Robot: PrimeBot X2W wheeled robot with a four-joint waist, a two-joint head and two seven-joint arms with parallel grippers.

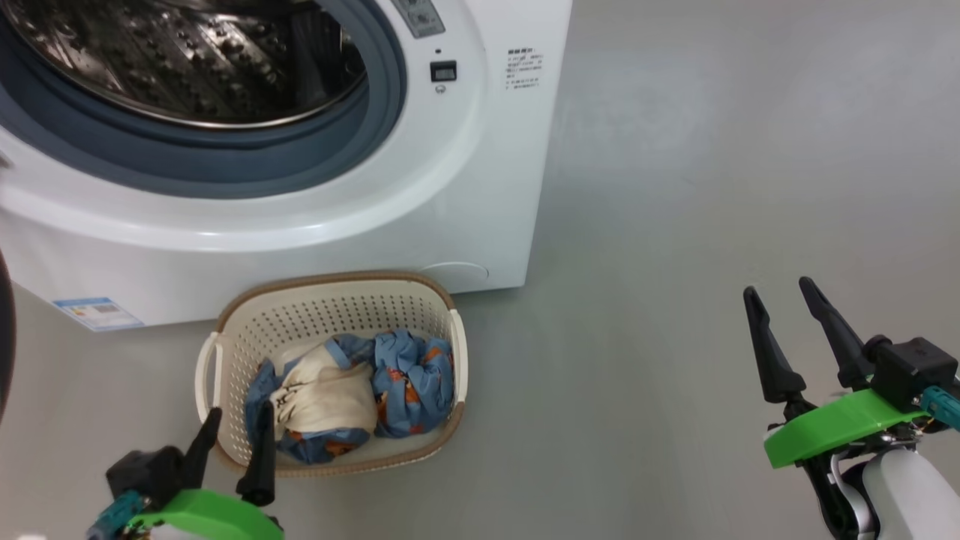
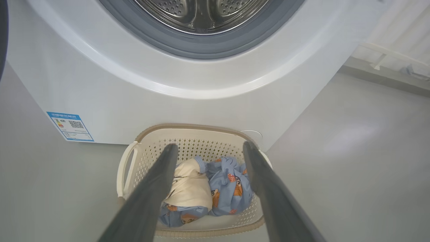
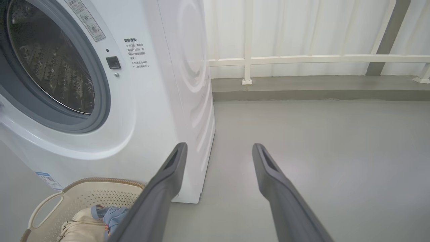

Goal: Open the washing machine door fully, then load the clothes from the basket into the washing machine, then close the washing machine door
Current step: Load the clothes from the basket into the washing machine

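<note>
The clothes lie heaped in the basket on the floor, just before the open washing machine. The left gripper hangs over the basket's near rim, fingers spread and empty (the right gripper, likewise spread, waits well apart). Best to drop onto the heap's middle and pinch deep.

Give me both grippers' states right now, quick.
Left gripper: open, holding nothing, pointed at the clothes in the basket.
Right gripper: open, holding nothing.
</note>
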